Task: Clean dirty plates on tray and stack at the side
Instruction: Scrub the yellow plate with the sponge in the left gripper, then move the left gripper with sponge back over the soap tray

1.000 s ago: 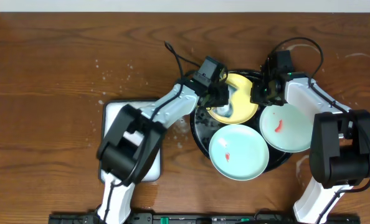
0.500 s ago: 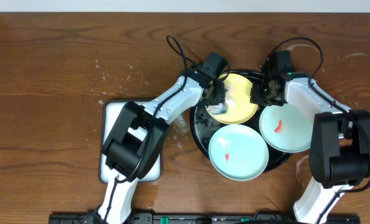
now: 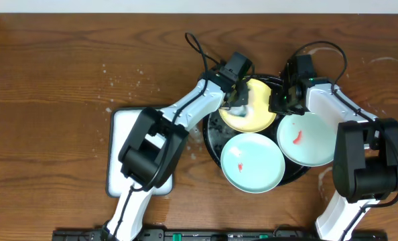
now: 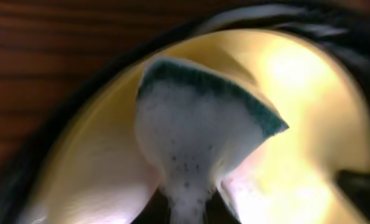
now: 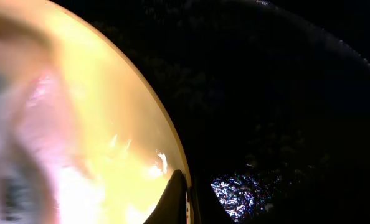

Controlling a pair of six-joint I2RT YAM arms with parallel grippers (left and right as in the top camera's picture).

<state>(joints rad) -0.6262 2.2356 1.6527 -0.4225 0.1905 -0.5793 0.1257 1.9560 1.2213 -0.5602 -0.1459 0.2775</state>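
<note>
The yellow plate [image 3: 252, 110] lies at the back of the black round tray [image 3: 212, 142]. My left gripper [image 3: 236, 100] is shut on a sudsy white sponge with a green back [image 4: 197, 118] and presses it on the yellow plate [image 4: 309, 81]. My right gripper [image 3: 279, 102] is shut on the yellow plate's right rim [image 5: 172, 155], one finger over the edge [image 5: 175, 196]. Two mint-green plates, each with a red smear, lie in the tray: one at the front [image 3: 252, 163], one at the right [image 3: 307, 139].
A white rectangular sponge tray [image 3: 128, 134] stands left of the black tray, partly under my left arm. Water drops speckle the wooden table [image 3: 125, 77] at the back left. The black tray floor is wet and glistening in the right wrist view [image 5: 241, 193].
My left gripper has slid the sponge across the yellow plate. The front mint-green plate has shifted slightly left. My right gripper has stayed on the plate's rim.
</note>
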